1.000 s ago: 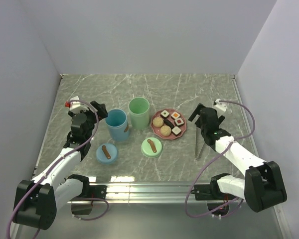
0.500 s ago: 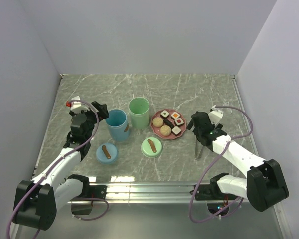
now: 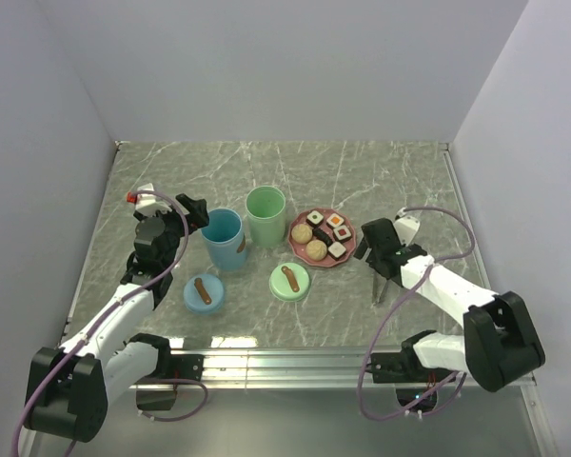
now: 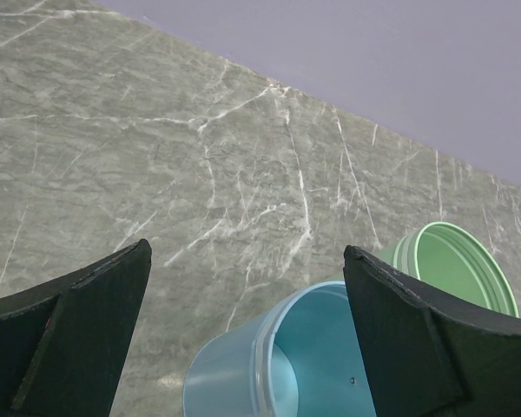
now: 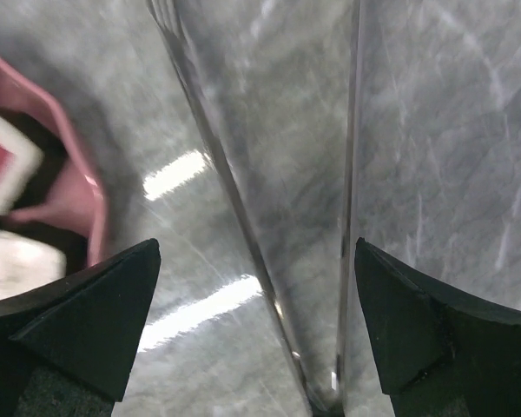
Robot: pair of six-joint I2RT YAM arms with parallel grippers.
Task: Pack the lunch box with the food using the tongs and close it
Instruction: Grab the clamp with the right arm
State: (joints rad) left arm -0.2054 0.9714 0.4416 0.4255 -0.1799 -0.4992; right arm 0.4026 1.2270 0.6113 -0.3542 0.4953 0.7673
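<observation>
The tongs (image 3: 378,285) lie on the table right of the pink plate (image 3: 299,248). My right gripper (image 3: 372,249) is low over them and open. In the right wrist view both thin arms of the tongs (image 5: 236,204) run between the fingers of this gripper (image 5: 257,248), meeting at the bottom edge. The food (image 3: 316,249), buns and sushi pieces, lies on the plate. The lunch box is a blue tub (image 3: 223,238) and a green tub (image 3: 265,215), both uncovered. My left gripper (image 3: 194,211) hangs open beside the blue tub (image 4: 304,356), holding nothing.
A blue lid (image 3: 203,292) and a green lid (image 3: 289,281) lie flat in front of the tubs. The plate's rim (image 5: 80,178) is just left of my right fingers. Walls close the table at the back and both sides.
My right gripper has dropped and moved slightly toward the front of the table, down over the tongs. The left arm has barely moved.
</observation>
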